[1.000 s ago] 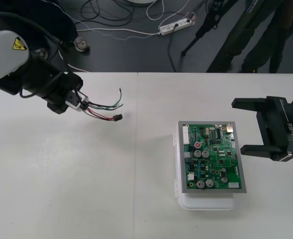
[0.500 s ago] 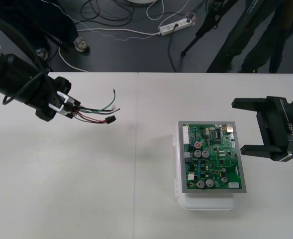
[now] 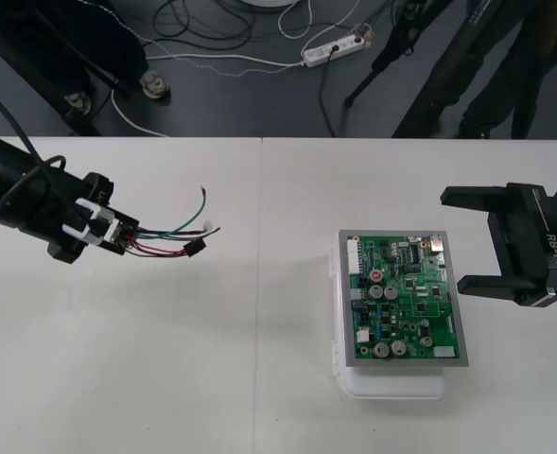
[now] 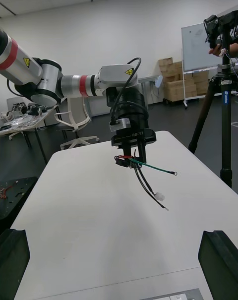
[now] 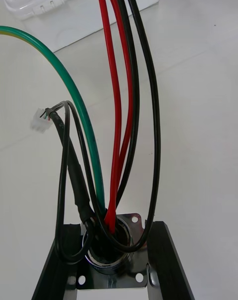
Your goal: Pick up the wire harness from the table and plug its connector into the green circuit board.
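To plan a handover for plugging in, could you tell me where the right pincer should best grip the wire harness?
Probably the black plug, approached from the green circuit board side: the left pincer clamps the socket, so the plug end juts free toward the open right pincer.

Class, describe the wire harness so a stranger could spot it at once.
On the pale table, look left of the green circuit board to the left gripper. The wire harness juts from its shut fingers: the only bundle of red, black and green wires, ending in a small black plug.
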Tool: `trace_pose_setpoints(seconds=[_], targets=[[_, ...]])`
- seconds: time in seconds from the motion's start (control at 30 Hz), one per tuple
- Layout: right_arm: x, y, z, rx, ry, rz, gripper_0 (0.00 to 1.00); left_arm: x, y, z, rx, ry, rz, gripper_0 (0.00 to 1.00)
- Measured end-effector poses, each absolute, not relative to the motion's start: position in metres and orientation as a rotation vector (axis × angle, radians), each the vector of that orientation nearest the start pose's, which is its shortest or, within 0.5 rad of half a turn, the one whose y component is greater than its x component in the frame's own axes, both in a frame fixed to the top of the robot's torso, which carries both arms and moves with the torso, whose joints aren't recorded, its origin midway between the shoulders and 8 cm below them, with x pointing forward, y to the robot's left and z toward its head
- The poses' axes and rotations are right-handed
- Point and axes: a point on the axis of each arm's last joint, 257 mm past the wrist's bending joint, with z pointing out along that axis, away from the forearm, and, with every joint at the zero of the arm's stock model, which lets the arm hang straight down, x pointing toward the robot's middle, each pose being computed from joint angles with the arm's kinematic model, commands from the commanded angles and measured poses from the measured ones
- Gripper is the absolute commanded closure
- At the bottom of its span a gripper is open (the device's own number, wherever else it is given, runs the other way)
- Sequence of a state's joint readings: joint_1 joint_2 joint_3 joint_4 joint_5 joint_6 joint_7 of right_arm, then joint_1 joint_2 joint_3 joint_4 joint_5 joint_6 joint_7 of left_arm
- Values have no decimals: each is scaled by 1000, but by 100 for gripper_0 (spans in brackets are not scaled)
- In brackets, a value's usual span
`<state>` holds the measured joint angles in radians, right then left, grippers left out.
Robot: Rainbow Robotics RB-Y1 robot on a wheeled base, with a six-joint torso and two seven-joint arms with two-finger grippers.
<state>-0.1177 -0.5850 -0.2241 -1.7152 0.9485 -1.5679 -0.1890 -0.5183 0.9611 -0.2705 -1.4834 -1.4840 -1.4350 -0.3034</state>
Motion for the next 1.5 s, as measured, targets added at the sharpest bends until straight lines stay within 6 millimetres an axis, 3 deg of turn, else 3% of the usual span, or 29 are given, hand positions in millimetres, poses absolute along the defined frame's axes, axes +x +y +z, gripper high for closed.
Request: trace_pose_setpoints(seconds=[0.17, 0.3, 0.5, 0.8, 1.17, 1.5], targets=[[323, -154, -66, -1212, 1087, 1061, 0, 416, 230, -200, 2124, 1199, -276, 100], [323, -154, -66, -1211, 1087, 1061, 0, 401, 223, -203, 2079, 1237, -340, 100], [323, -154, -66, -1211, 1087, 1061, 0, 383, 202, -200, 1979, 1310, -434, 100], [323, -154, -66, -1211, 1087, 1061, 0, 375, 176, -190, 1831, 1321, -481, 100], [323, -154, -66, -1211, 1088, 1061, 0, 339, 135, -191, 1710, 1398, -650, 100], [323, -154, -66, -1211, 1088, 1061, 0, 332, 100, -179, 1559, 1405, -791, 100]])
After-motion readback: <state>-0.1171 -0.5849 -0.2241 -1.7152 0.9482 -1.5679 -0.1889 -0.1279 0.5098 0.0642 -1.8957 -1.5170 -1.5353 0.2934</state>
